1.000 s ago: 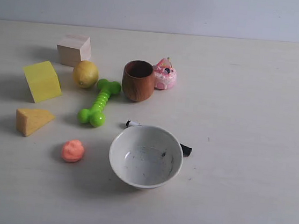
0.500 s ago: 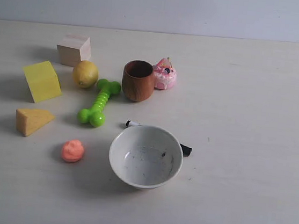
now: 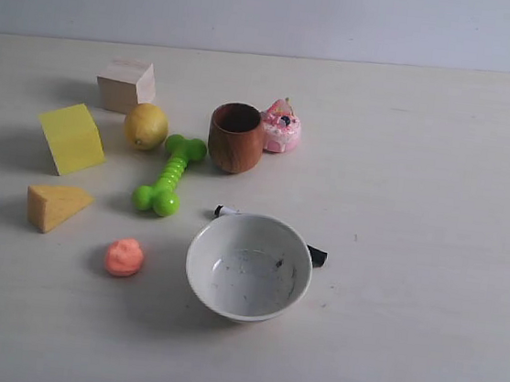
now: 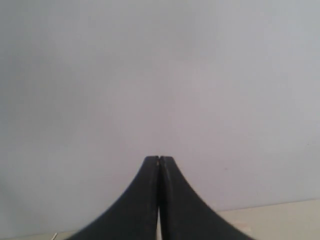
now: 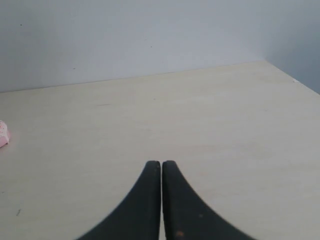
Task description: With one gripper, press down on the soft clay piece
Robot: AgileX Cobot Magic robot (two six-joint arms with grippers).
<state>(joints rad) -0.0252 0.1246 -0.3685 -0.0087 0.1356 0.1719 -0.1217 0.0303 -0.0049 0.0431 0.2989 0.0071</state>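
Observation:
The soft clay piece (image 3: 124, 257) is a small salmon-orange rounded lump lying on the table at the front left, just left of the white bowl (image 3: 198, 272). No arm shows in the exterior view. In the left wrist view my left gripper (image 4: 159, 159) is shut with nothing in it and faces a plain grey wall. In the right wrist view my right gripper (image 5: 161, 163) is shut and empty above bare table, far from the clay.
Behind the clay lie a yellow-orange wedge (image 3: 55, 206), a yellow block (image 3: 72, 138), a wooden cube (image 3: 126, 84), a lemon (image 3: 145, 126) and a green bone toy (image 3: 170, 174). A wooden cup (image 3: 236, 138), a pink cake toy (image 3: 281, 127) (image 5: 3, 134) and a marker (image 3: 317, 255) are nearby.

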